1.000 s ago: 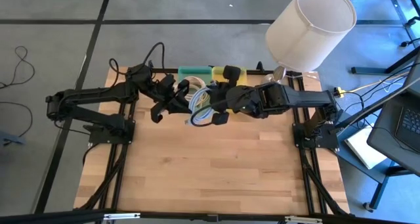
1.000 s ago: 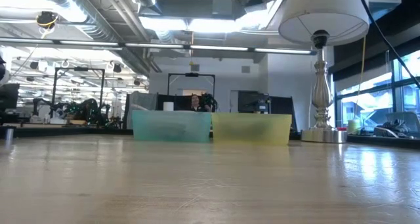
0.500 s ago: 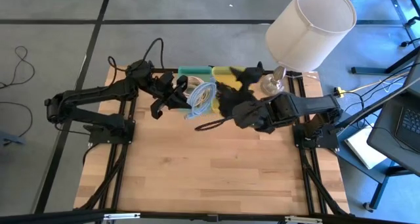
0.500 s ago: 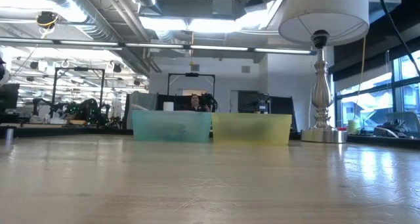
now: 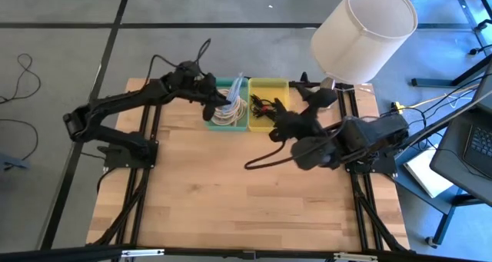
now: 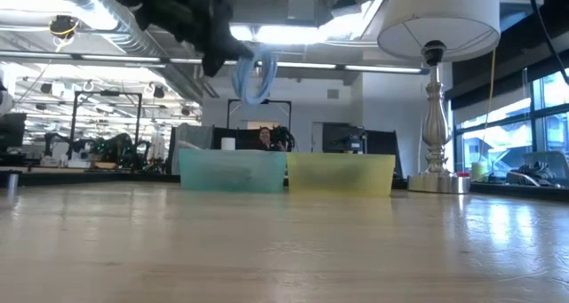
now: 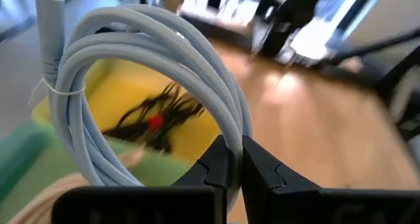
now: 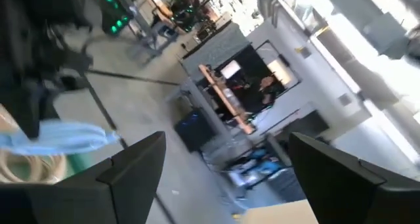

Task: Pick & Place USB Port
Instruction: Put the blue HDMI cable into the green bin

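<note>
My left gripper (image 7: 231, 159) pinches a coiled pale-blue USB cable (image 7: 141, 79), hanging above the green bin (image 5: 223, 101) at the table's far edge. It is light, soft and floppy; gripping across the bundled loops away from the tie keeps it together. My right gripper (image 8: 226, 178) is spread, empty, beside the yellow bin (image 5: 269, 102). The wooden table (image 5: 231, 193) is smooth; a lamp (image 5: 361, 31) stands close.
</note>
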Tool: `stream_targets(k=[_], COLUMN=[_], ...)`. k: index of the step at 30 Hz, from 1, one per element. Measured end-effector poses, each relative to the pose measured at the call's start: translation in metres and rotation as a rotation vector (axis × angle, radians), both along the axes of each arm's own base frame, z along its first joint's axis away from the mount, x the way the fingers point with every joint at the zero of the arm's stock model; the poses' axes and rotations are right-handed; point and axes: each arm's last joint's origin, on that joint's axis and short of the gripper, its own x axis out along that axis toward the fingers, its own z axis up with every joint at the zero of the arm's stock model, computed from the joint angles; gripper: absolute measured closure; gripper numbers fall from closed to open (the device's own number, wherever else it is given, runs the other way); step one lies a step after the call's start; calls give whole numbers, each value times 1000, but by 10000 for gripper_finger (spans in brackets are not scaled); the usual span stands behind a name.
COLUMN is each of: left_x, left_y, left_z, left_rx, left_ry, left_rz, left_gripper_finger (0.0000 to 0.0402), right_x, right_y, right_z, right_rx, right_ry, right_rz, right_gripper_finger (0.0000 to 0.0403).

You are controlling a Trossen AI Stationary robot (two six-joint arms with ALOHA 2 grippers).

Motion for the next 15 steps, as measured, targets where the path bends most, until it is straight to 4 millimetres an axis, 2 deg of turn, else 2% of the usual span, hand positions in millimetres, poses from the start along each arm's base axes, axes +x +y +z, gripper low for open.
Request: stream_targets(k=[3, 8, 11, 15], left_x=[4, 16, 27, 42], left_y=[6, 10, 11, 11], left_z=[0, 16, 18, 6], left_rx=[47, 164, 205, 229], left_ry=[156, 468, 583, 719], left_rz=[23, 1, -45, -106], left_gripper_finger=[390, 390, 390, 390], right_x=[-11, -28, -36, -42], right_y=[-5, -12, -16, -18], right_z=[9, 20, 18, 9], right_rx=[81, 247, 316, 419], right_ry=[-95, -221, -245, -239], right_rz=[38, 134, 151, 164], right_gripper_finger=[77, 77, 77, 77])
